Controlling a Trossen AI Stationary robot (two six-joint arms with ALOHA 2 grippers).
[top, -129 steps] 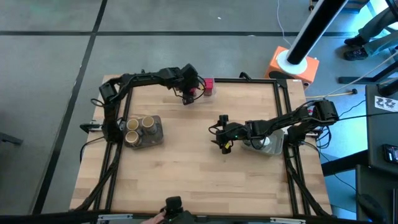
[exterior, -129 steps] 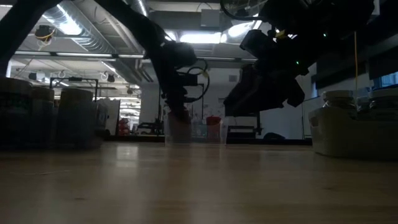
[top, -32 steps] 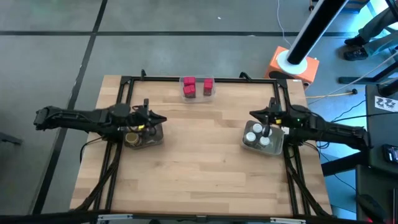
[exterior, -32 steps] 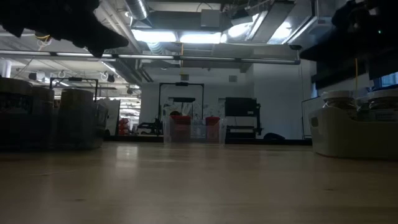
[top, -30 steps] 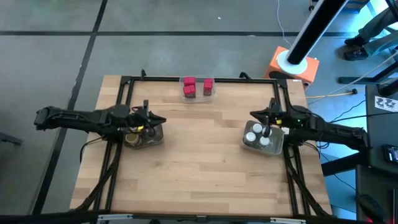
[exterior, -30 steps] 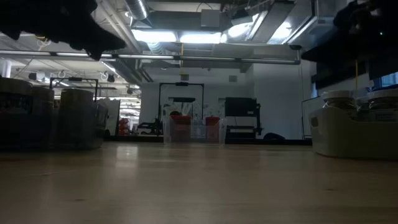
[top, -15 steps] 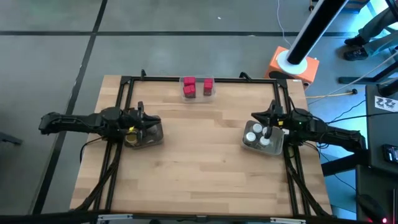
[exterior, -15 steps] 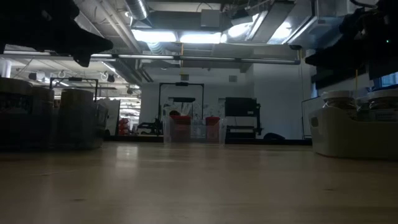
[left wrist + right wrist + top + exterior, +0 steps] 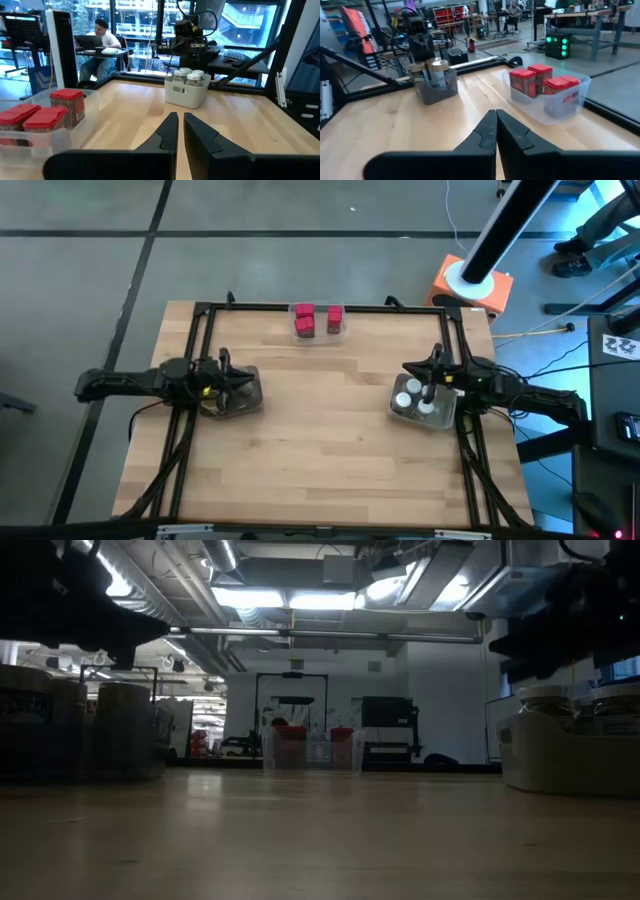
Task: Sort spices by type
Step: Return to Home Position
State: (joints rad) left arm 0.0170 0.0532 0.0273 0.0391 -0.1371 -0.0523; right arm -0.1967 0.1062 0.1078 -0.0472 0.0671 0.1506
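Note:
Three red spice blocks stand in a clear tray at the table's far edge. Tan round-topped spice cylinders sit in a grey bin at the left. My left gripper hangs level over that bin, shut, and hides most of the cylinders from above. Clear spice jars with white caps stand in a pale bin at the right. My right gripper is shut and level above that bin's far left corner. Neither gripper holds anything.
A black frame runs along the table's edges. The wide wooden middle of the table lies between the bins. Beyond the table an orange base with a pole stands on the floor, and a person sits at a desk.
My left gripper has drawn back toward the table's left edge and risen, closing, and now hangs over the grey bin. My right gripper has risen by its bin. The spices have not moved.

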